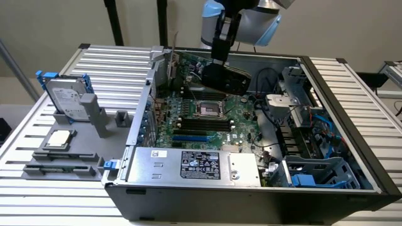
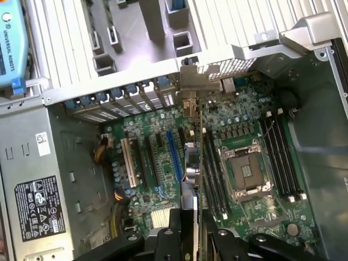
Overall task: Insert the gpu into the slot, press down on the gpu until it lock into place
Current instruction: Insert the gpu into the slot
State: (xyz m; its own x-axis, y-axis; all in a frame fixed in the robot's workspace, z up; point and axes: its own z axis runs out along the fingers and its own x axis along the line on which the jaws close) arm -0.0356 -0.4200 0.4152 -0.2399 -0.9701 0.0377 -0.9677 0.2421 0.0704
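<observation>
While gripping the gpu [image 1: 225, 78] in the end effector [image 1: 220, 56], hovers tilted above the motherboard [image 1: 240, 120], near the CPU socket [image 1: 209, 109] and apart from the slot [image 1: 190, 139]. Risks striking the memory slots [image 1: 204, 125] or seating crooked if lowered off line or tilted.

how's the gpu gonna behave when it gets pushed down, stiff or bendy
Probably stiff: the gpu hangs from the jaws without sagging. Thin and held by its upper edge, it may tilt when pushed. Its glossy face could slip in the grip.
</observation>
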